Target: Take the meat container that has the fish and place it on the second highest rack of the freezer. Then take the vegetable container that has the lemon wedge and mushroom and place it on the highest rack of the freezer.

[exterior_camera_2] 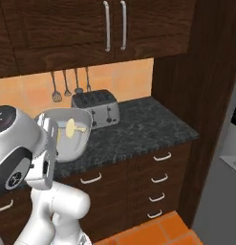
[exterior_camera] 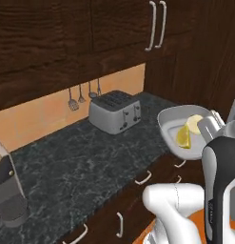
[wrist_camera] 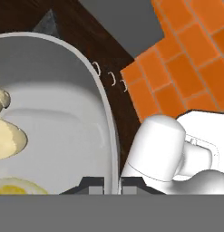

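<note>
The vegetable container (exterior_camera: 172, 125), a rigid grey bowl carrying the lemon wedge (exterior_camera: 183, 138) and mushroom (exterior_camera_2: 71, 126), hangs lifted past the tabletop (exterior_camera: 85, 164) front edge, near the drawers (exterior_camera_2: 160, 179). The gripper (wrist_camera: 112, 183) pinches its thin rim (wrist_camera: 104, 113), a hold I judge tilt-prone, the contents loose and likely to slide. Open room lies over the orange floor (wrist_camera: 186, 59); the toaster (exterior_camera: 114, 112) sits well apart.

Even, soft rendered light; dim cabinets, slight blur.

white arm (exterior_camera: 219, 190) bent upward, gripper (wrist_camera: 112, 183) — jaws closed on container rim (wrist_camera: 106, 118)
</note>
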Available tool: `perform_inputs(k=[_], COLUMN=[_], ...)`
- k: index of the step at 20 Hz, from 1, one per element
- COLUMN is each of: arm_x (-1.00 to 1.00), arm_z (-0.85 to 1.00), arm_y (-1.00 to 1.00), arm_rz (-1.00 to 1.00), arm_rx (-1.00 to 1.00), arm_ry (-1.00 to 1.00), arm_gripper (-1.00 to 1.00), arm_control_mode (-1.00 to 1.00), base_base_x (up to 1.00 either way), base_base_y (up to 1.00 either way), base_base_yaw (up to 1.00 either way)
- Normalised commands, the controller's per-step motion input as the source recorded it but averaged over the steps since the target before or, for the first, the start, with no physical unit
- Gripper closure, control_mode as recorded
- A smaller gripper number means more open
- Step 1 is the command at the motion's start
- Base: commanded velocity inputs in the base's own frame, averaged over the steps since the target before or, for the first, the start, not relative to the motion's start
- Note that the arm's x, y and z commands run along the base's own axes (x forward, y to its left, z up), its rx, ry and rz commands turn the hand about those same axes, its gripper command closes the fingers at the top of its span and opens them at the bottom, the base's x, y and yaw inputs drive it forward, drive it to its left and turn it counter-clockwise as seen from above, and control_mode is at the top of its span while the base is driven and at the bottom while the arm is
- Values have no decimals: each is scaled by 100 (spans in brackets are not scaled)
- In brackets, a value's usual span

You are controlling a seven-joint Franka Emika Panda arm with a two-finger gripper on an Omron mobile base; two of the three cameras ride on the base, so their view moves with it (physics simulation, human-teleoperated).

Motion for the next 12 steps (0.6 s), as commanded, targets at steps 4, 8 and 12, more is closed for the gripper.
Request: perform_inputs(k=[4, 8, 12], arm_x=[0, 0, 0], arm_z=[0, 0, 0], arm_y=[0, 0, 0], arm_rz=[0, 0, 0], arm_rx=[0, 0, 0], arm_ry=[0, 0, 0], arm_gripper=[100, 100, 100], arm_control_mode=[100, 100, 100], base_base_x=[11, 1, 0], base_base_y=[-26, -40, -48], base_base_yaw=[-87, -89, -88])
